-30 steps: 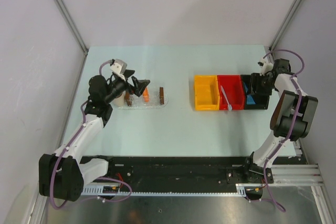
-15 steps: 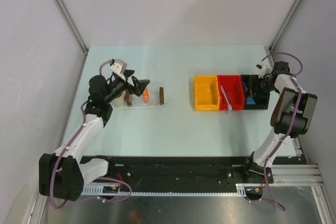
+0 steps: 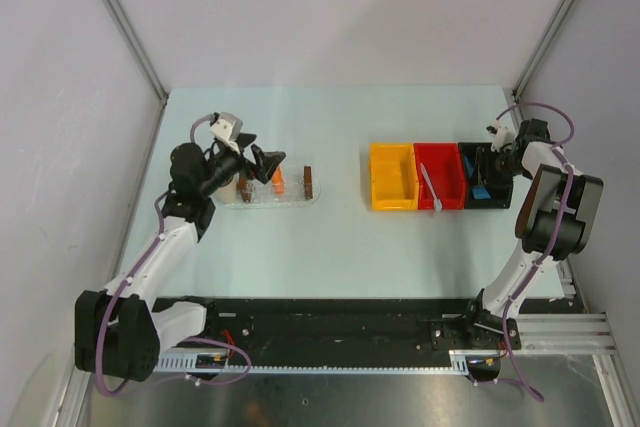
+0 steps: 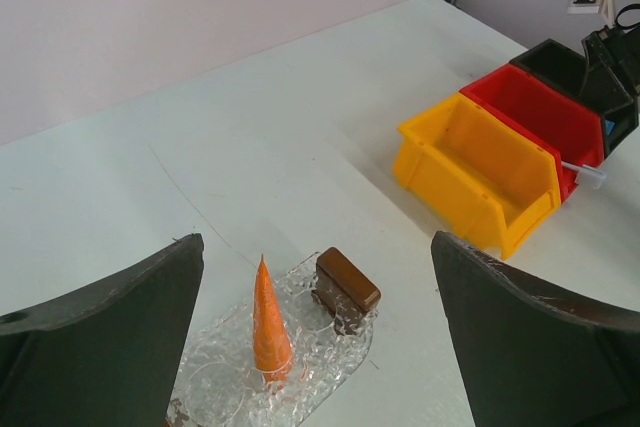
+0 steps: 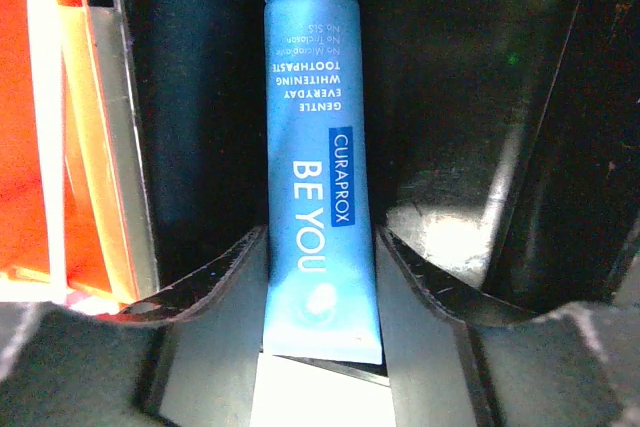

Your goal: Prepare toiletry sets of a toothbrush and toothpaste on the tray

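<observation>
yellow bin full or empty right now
Empty. The yellow bin shows only its bare yellow floor and inner walls in the left wrist view, and the top view shows nothing inside it either.

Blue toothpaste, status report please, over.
Left claw open over tray, orange toothpaste on it. Right claw astride blue toothpaste in black bin, grip unconfirmed. Nothing on top of it.

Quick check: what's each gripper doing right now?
Left gripper: open, holding nothing, above the tray.
Right gripper: jaws either side of the blue toothpaste tube in the black bin; firm grip cannot be told.
</observation>
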You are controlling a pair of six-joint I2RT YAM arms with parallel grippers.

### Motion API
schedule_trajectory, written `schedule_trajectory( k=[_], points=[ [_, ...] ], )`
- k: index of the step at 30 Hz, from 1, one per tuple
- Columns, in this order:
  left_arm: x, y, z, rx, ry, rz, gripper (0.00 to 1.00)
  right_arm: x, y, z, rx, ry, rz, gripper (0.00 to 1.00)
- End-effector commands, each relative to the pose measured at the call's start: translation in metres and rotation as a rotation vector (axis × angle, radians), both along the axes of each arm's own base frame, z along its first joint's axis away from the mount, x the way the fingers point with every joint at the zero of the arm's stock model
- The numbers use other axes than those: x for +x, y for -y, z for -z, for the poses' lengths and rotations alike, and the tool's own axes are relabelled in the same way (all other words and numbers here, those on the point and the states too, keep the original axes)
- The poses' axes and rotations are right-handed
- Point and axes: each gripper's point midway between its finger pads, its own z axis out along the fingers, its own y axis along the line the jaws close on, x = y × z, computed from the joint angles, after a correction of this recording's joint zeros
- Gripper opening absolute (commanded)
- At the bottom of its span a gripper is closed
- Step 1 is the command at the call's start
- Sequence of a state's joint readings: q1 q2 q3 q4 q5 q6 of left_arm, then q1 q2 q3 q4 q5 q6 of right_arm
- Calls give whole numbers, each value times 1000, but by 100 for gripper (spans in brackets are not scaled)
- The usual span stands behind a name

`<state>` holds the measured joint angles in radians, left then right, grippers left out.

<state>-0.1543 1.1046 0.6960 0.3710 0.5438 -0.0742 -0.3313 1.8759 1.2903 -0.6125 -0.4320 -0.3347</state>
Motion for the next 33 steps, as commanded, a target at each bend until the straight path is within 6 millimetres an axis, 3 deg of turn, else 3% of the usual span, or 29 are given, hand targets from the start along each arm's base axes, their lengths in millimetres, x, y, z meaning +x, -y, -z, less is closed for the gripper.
schedule_trajectory(
  k=[1,7,11,22,33],
  points=[
    [7,-5,-16,25,66,-13,100,2,5,2,-16,5,0,46],
    [7,-4,-17,24,67,-12,100,4,5,-5,-17,24,1,32],
    [7,-3,-19,22,69,-7,100,8,6,-21,-25,61,5,26],
    [9,4,-26,12,70,35,100,11,7,-74,-58,173,12,18],
    [8,16,-39,24,99,118,100,-1,-3,-128,-60,251,-28,15]
  ],
)
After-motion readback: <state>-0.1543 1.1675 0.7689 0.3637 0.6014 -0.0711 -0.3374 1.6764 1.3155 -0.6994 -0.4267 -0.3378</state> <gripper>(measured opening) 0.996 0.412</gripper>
